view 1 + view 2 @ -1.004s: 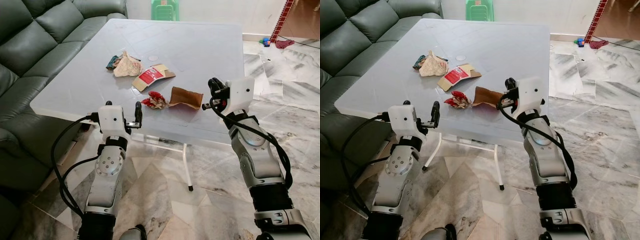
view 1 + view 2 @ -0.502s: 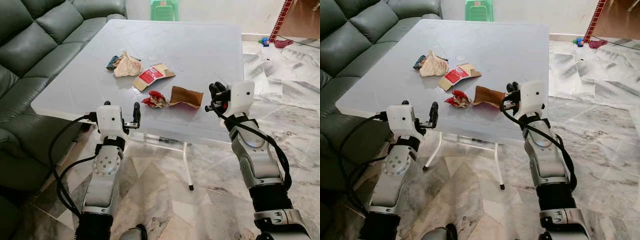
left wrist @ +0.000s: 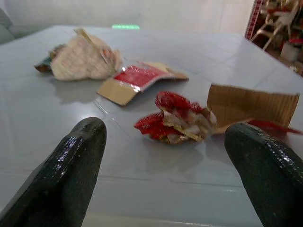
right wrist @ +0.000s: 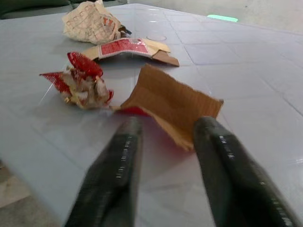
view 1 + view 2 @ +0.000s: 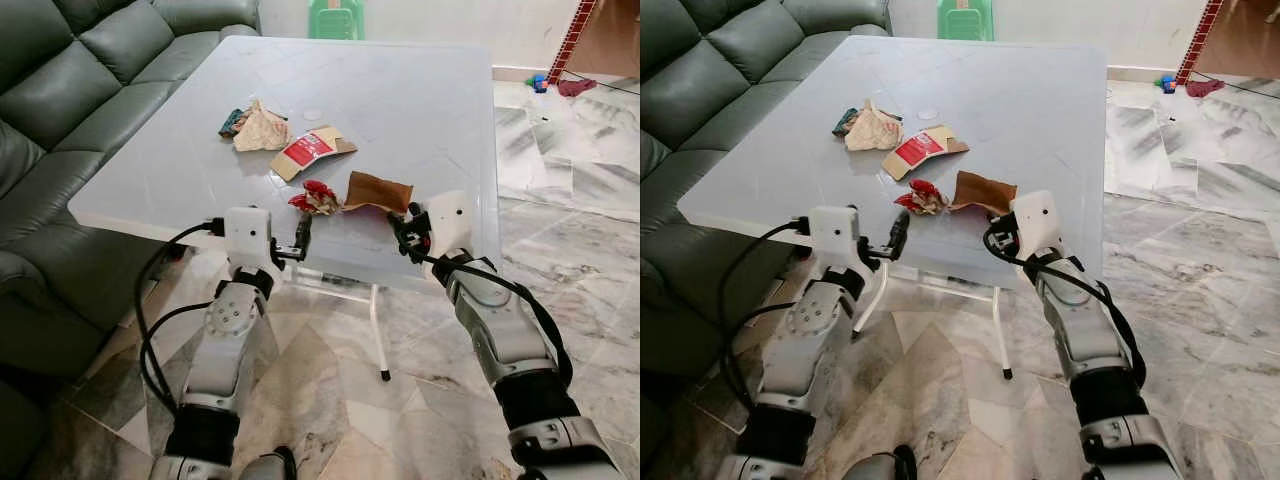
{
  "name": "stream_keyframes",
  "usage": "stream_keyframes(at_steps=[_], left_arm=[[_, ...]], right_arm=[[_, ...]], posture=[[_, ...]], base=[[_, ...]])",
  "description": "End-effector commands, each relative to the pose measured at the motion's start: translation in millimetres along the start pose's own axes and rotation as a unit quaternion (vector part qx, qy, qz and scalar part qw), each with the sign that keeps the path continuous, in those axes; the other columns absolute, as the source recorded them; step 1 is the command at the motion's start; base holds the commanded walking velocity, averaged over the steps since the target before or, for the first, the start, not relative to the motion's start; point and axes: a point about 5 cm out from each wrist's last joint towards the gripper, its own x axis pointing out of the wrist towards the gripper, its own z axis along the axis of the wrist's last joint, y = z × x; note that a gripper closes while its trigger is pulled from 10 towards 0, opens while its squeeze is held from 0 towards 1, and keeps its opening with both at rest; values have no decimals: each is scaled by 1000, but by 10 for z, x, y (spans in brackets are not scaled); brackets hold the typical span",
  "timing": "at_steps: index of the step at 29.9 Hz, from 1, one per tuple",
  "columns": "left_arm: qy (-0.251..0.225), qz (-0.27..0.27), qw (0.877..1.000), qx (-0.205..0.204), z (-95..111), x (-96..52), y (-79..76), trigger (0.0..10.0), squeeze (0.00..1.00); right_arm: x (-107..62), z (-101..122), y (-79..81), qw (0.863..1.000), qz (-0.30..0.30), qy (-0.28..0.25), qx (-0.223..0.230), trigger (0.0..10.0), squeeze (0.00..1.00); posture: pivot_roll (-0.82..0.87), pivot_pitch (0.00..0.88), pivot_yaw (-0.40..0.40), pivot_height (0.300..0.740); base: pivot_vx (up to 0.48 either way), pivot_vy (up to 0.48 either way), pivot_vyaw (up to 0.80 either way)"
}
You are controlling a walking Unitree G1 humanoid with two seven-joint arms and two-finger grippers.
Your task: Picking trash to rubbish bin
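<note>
Left eye view: my left end effector (image 5: 299,240) and right end effector (image 5: 408,232), fingers apart, hover at the desk (image 5: 420,110) near edge. Just beyond lie a crumpled red wrapper (image 5: 314,197), brown cardboard (image 5: 377,191), then a red carton (image 5: 309,152) and balled paper (image 5: 260,130).

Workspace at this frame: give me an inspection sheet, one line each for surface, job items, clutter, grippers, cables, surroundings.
Surface: pale grey square table, trash grouped near its front edge.
Job items: crumpled red and cream wrapper; folded brown cardboard piece beside it; flattened red and tan carton; crumpled beige paper wad. Rubbish bin: nothing seen.
Clutter: nothing seen beyond the trash.
Grippers: left gripper open, at the table edge facing the wrapper; right gripper open, facing the cardboard piece.
Cables: black cables looped along both arms.
Surroundings: dark green leather sofa on the robot's left; marble tile floor; green plastic stool beyond the table.
</note>
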Motion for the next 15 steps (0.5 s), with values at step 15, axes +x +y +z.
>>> stream_keyframes(at_steps=[15], left_arm=[[12,-11,1000,7,-17,305,171,10000,0]], right_arm=[[-611,202,179,987,159,9,-26,10000,1000]], posture=[[-165,199,100,740]], base=[[0,0,0]])
